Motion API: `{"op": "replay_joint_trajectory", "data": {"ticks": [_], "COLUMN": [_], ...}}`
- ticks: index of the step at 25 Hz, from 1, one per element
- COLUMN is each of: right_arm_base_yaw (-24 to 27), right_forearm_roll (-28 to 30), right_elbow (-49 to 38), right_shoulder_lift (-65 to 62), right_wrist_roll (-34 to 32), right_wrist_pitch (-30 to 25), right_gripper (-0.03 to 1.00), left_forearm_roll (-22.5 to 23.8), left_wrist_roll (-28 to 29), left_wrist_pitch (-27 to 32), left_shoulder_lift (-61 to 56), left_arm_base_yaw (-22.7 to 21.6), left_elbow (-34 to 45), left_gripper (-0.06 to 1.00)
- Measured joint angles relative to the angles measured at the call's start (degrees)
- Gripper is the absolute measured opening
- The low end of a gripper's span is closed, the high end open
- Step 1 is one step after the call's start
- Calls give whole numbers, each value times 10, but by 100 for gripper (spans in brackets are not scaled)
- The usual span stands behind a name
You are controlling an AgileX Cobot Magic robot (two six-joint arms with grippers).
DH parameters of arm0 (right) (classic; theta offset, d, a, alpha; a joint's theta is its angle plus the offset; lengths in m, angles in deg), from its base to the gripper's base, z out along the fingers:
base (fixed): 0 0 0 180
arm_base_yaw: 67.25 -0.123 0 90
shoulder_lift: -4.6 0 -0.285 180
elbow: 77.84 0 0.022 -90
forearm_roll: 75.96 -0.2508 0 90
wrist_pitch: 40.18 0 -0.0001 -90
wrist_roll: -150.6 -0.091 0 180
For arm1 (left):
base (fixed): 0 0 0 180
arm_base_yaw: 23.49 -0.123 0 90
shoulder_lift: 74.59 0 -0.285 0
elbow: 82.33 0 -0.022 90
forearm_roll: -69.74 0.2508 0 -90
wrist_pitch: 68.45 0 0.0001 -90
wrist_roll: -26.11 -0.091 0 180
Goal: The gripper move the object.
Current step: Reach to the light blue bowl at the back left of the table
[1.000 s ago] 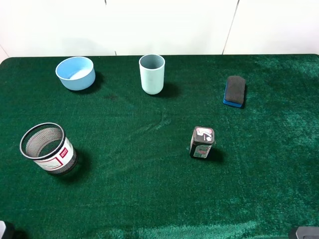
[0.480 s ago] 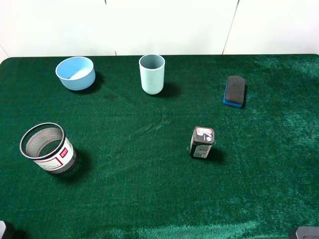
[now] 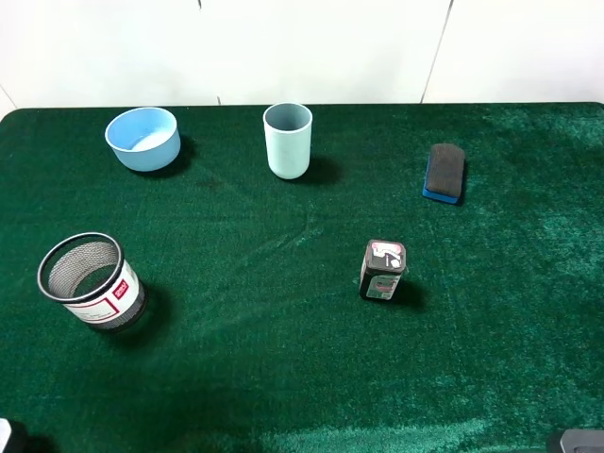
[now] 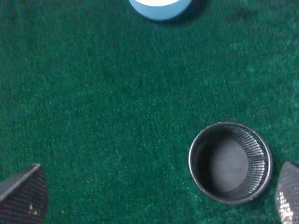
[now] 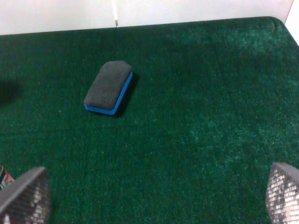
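Observation:
The light blue bowl [image 3: 142, 138] with a whitish inside stands at the table's far left. Its lower edge also shows in the left wrist view [image 4: 160, 7]. My left gripper [image 4: 154, 198] is open and empty, high over the green cloth near the table's front left, far from the bowl. Its fingertips [image 4: 24, 196] stand wide apart. None of it shows in the exterior view. My right gripper [image 5: 154, 196] is open and empty at the front right, out of the exterior view.
A black wire-mesh cup [image 3: 92, 280] stands at the front left, also beside the left gripper [image 4: 230, 162]. A pale teal cup [image 3: 288, 140] stands at the back middle. A blue-and-black eraser [image 3: 444, 173] [image 5: 109, 87] lies at the right. A small dark box [image 3: 382, 270] stands mid-table.

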Motion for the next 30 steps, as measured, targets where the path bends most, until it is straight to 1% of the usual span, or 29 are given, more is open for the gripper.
{"op": "replay_joint_trajectory", "data": {"ticks": [9, 12, 18, 25, 27, 30], "right_arm_base_yaw": [0, 0, 0, 0, 0, 0], "right_forearm_roll": [0, 0, 0, 0, 0, 0], "right_elbow": [0, 0, 0, 0, 0, 0], "right_shoulder_lift": [0, 0, 0, 0, 0, 0], "right_wrist_roll": [0, 0, 0, 0, 0, 0], "right_wrist_pitch": [0, 0, 0, 0, 0, 0], "right_gripper": [69, 69, 69, 69, 69, 69], "left_forearm_roll": [0, 0, -4, -11, -22, -50], "left_wrist_roll": [-12, -24, -53, -60, -71, -106], "left_wrist_pitch": [-4, -10, -48, -109, -126, -150], "left_shoulder_lift": [146, 192, 286, 400, 432, 480], "left_arm_base_yaw": [0, 0, 0, 1, 1, 1], "left_elbow": [-67, -86, -128, -174, -186, -207], "left_gripper": [99, 99, 99, 99, 99, 99]}}
